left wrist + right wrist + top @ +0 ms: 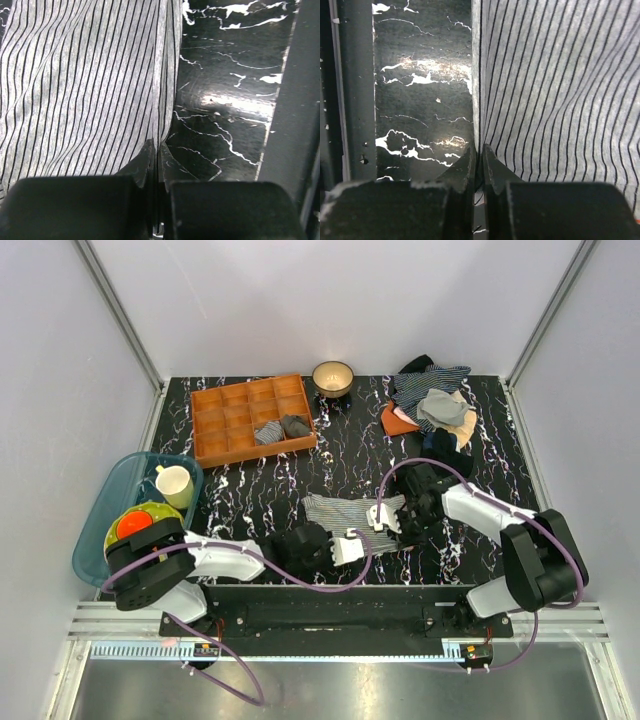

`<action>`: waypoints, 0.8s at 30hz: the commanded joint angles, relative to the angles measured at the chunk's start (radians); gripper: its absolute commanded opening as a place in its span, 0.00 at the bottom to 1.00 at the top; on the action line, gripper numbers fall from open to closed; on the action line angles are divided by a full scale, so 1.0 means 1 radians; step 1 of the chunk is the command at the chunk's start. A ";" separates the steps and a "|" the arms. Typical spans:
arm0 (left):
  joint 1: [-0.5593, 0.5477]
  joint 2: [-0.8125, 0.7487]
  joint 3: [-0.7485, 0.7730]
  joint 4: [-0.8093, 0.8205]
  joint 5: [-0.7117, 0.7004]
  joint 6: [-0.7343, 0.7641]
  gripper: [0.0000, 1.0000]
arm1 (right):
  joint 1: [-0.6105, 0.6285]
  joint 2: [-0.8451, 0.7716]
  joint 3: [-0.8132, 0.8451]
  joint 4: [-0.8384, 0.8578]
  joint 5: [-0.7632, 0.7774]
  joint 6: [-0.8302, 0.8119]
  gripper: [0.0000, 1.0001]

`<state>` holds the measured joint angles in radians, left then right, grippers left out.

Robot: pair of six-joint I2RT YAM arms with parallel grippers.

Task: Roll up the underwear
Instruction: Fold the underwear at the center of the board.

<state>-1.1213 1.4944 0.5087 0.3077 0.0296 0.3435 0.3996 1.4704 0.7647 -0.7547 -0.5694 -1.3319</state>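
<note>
Underwear (338, 508) flat on the black marbled table (270, 480), near-centre, with both grippers pinched on its edges.

Left gripper (350, 545): in the wrist view (155, 148) the jaws are fully together on the cloth's hem; striped fabric (85, 85) spreads to the left of the tips, bare table to the right. Right gripper (383, 517): in the wrist view (481, 153) the jaws are all but together, only a thin slit between them, nipping the edge of the cloth; stripes (560, 85) lie to the right, table to the left. Cloth looks slightly creased, no roll formed yet. Elsewhere: orange compartment tray (250, 415) and a bowl (332, 377) at the far side, a heap of clothes (435, 400) far right, and a blue tub (100, 520) holding a cup (175, 483) at the left.
</note>
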 commanded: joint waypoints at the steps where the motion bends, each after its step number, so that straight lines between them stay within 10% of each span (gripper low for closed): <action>1: -0.005 -0.072 -0.021 -0.004 0.088 -0.060 0.00 | 0.007 -0.064 -0.010 -0.043 -0.014 0.020 0.18; 5: -0.005 -0.074 -0.016 -0.004 0.112 -0.084 0.00 | 0.010 -0.084 -0.059 0.000 0.028 -0.006 0.43; 13: -0.005 -0.046 -0.009 -0.005 0.115 -0.092 0.00 | 0.010 -0.122 -0.125 0.072 0.131 -0.052 0.55; 18: -0.005 -0.020 -0.002 -0.005 0.116 -0.093 0.00 | 0.015 -0.117 -0.162 0.155 0.187 -0.070 0.46; 24: -0.005 -0.002 -0.013 0.004 0.124 -0.095 0.00 | 0.015 -0.102 -0.173 0.178 0.209 -0.073 0.12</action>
<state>-1.1213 1.4731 0.4969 0.2878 0.1215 0.2604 0.4126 1.3361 0.6262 -0.6216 -0.4828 -1.3827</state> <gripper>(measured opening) 0.012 0.201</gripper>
